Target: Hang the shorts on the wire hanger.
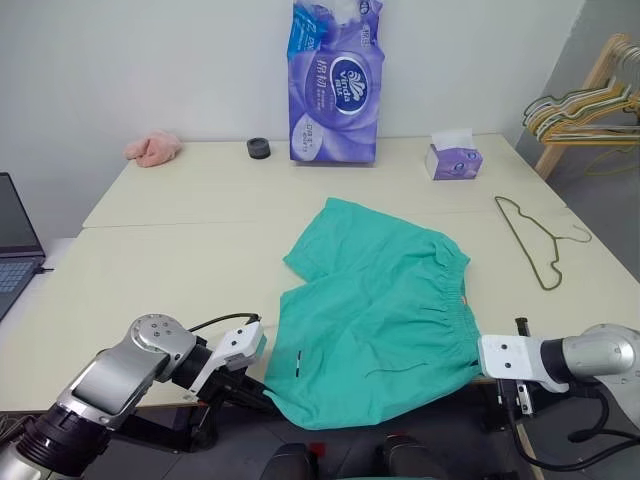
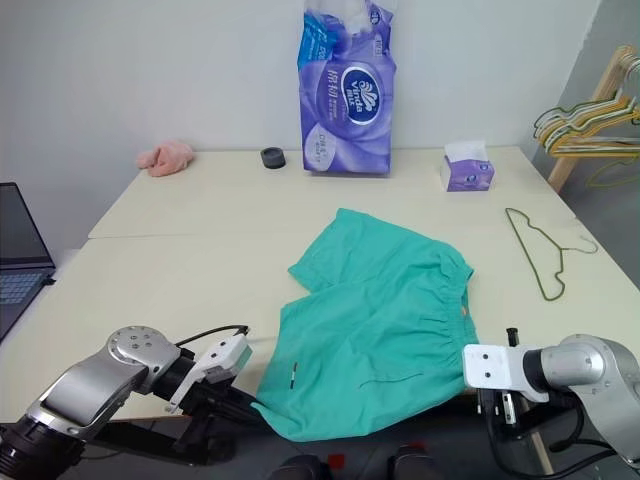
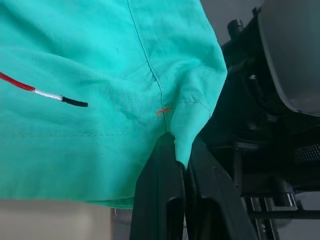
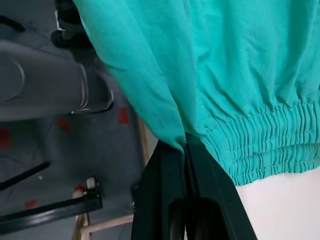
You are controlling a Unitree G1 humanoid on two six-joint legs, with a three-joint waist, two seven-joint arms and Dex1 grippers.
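The shorts (image 1: 375, 310) lie just left of the wire hanger (image 1: 530, 240). Wrist views show each closed claw pinching fabric: left claw (image 3: 181, 165) a leg hem corner, right claw (image 4: 186, 145) a fold beside the waistband.

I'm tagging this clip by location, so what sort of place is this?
Probably an indoor workroom or lab set up for laundry-handling trials: a plain cream table against a white wall, an open dark laptop at its edge, and a wooden rack of wire hangers beside it.

Shorts (image 1: 378, 310) teal-green, red-white-black stripe mark on leg. Hanger (image 1: 530, 238) olive-gold. Surface (image 1: 180, 260) cream. Tissue pack (image 1: 335, 85) purple, white logo. Cloth (image 1: 153, 148) pink.
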